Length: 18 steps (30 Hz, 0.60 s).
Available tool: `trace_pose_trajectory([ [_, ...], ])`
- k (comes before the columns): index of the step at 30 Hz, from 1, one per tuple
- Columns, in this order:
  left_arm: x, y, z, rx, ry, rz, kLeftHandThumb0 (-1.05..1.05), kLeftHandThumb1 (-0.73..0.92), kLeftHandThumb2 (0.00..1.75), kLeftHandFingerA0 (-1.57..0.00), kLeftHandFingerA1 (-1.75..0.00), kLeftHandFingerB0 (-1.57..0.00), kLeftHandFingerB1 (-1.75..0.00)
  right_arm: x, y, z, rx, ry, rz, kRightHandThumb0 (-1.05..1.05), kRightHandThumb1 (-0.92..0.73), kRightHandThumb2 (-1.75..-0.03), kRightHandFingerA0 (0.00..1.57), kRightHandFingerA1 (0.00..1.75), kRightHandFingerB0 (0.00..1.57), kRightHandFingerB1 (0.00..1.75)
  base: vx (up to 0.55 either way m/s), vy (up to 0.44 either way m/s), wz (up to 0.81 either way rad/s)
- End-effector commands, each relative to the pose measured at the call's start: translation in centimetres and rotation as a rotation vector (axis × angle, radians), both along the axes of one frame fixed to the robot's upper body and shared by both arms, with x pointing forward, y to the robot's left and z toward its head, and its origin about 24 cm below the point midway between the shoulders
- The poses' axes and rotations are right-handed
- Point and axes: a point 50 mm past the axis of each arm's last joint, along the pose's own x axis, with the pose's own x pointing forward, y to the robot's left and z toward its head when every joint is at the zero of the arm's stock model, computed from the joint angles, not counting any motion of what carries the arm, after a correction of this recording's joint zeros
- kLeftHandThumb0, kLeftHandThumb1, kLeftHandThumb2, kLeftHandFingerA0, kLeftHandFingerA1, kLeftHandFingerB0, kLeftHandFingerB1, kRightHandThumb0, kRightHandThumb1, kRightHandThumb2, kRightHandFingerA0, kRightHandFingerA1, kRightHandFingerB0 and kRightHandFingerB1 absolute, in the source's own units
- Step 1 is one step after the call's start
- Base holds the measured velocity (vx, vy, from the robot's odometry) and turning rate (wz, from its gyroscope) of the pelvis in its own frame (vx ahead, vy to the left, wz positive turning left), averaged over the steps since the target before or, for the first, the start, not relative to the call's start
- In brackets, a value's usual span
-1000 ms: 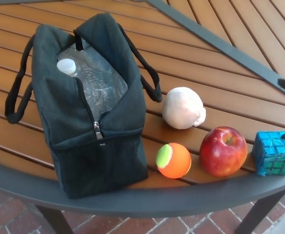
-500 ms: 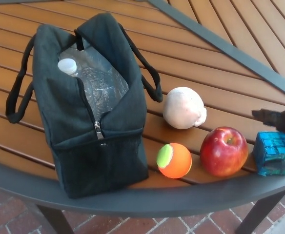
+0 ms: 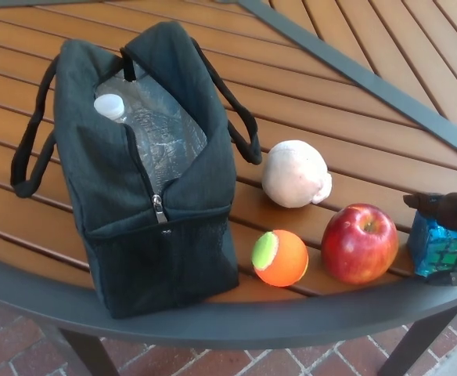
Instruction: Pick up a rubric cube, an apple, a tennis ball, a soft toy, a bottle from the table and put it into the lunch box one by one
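The blue Rubik's cube (image 3: 438, 249) sits on the table's front right edge. My right hand (image 3: 454, 211) comes in from the right and is open, one finger across the cube's far top and another part low at its near side; whether it touches is unclear. The red apple (image 3: 359, 243) stands just left of the cube. Left of the apple lies the orange and green tennis ball (image 3: 279, 258). Behind both rests a white soft toy (image 3: 295, 174). The dark lunch bag (image 3: 146, 227) stands open on the left with a clear bottle (image 3: 109, 106) inside. My left hand is out of view.
The slatted wooden table has a dark metal rim (image 3: 236, 317) close in front of the objects, and brick floor lies below it. A metal crossbar (image 3: 354, 70) runs diagonally across the back right. The bag's strap loops (image 3: 25, 157) hang off both its sides.
My right hand has come in from the right edge and moved down around the cube. The cube, apple, ball, toy and bag have stayed in place.
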Motion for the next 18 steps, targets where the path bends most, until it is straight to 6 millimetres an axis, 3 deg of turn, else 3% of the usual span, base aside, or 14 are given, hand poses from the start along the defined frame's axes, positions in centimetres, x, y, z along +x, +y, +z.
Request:
trace_pose_trajectory([
  [1,-0.3,0.6,0.1,0.019,-0.003,-0.011,0.06,0.55,1.15,-1.02,-1.05,-0.97,-1.00,-1.0,-0.8,-2.1,-0.117,0.081,0.019,-0.69,-0.39,-0.77,0.00,0.16,0.00,0.21,0.00,0.000,0.00],
  [2,-0.3,0.6,0.1,0.018,-0.003,-0.012,0.06,0.55,1.15,-1.02,-1.05,-0.97,-1.00,-1.0,-0.9,-2.1,-0.123,0.082,0.022,-0.69,-0.39,-0.77,0.00,0.16,0.00,0.21,0.00,0.000,0.00],
  [3,-0.3,0.5,0.1,0.011,-0.002,0.004,0.10,0.55,1.12,-0.95,-1.28,-0.92,-1.09,-1.0,-1.0,-2.4,-0.142,0.076,0.022,-0.20,-0.60,-0.63,0.00,0.32,0.15,0.30,0.00,0.000,0.00],
  [4,-0.3,0.4,0.0,0.002,-0.001,0.024,0.10,0.55,1.12,-0.95,-1.28,-0.92,-1.09,-1.1,-1.2,-2.7,-0.166,0.069,0.023,-0.20,-0.60,-0.63,0.00,0.32,0.15,0.30,0.00,0.000,0.00],
  [5,-0.6,0.5,0.0,0.012,-0.002,0.006,0.07,0.55,1.09,-1.03,-1.24,-0.93,-1.04,-1.1,-1.1,-2.6,-0.144,0.028,0.038,-0.16,-0.73,-0.66,0.27,0.51,0.48,0.39,0.00,0.000,0.00],
  [6,-0.6,0.5,0.0,0.015,-0.002,-0.001,0.07,0.55,1.09,-1.03,-1.24,-0.93,-1.04,-1.1,-1.1,-2.6,-0.137,0.016,0.042,-0.16,-0.73,-0.66,0.27,0.51,0.48,0.39,0.00,0.000,0.00],
  [7,-0.7,0.5,0.0,0.022,0.003,-0.010,0.06,0.55,1.07,-1.02,-1.23,-0.92,-1.02,-1.1,-1.0,-2.7,-0.108,-0.022,0.057,-0.22,-0.69,-0.60,0.55,0.59,0.74,0.50,0.00,0.000,0.00],
  [9,-0.8,0.5,0.0,0.029,0.009,-0.019,0.06,0.58,1.04,-1.04,-1.20,-0.93,-1.02,-1.2,-0.8,-2.8,-0.075,-0.091,0.081,-0.27,-0.63,-0.58,0.66,0.63,0.84,0.58,0.00,0.000,0.00],
  [12,-0.9,0.5,0.0,0.018,0.001,-0.019,0.08,0.55,1.08,-1.04,-1.21,-0.94,-1.03,-1.3,-0.5,-2.8,-0.094,-0.131,0.099,-0.28,-0.59,-0.56,0.69,0.66,0.88,0.62,0.00,0.000,0.00],
  [13,-0.9,0.5,0.0,0.014,0.001,-0.017,0.05,0.56,1.01,-1.01,-1.19,-0.94,-1.02,-1.3,-0.2,-2.9,-0.105,-0.160,0.095,-0.23,-0.53,-0.57,0.43,0.71,0.88,0.70,0.00,0.000,0.00],
  [15,-0.9,0.5,0.0,0.015,0.003,-0.018,0.05,0.56,1.02,-1.01,-1.17,-0.94,-1.02,-1.5,0.1,-3.1,-0.122,-0.220,0.088,-0.19,-0.56,-0.61,0.40,0.70,0.78,0.68,0.00,0.000,0.00],
  [16,-0.9,0.5,0.0,0.018,0.005,-0.025,0.05,0.56,1.02,-1.01,-1.17,-0.94,-1.02,-1.6,0.2,-3.2,-0.125,-0.243,0.091,-0.19,-0.56,-0.61,0.40,0.70,0.78,0.68,0.00,0.000,0.00],
  [17,-1.0,0.5,0.0,0.022,0.007,-0.027,0.09,0.56,1.06,-0.99,-1.18,-0.94,-1.02,-1.6,0.2,-3.3,-0.121,-0.256,0.087,-0.24,-0.75,-0.61,0.58,0.83,0.58,0.62,0.00,0.000,0.00],
  [18,-1.0,0.6,0.0,0.027,0.008,-0.029,0.09,0.56,1.06,-0.99,-1.18,-0.94,-1.02,-1.7,0.1,-3.5,-0.116,-0.269,0.081,-0.24,-0.75,-0.61,0.58,0.83,0.58,0.62,0.00,0.000,0.00],
])
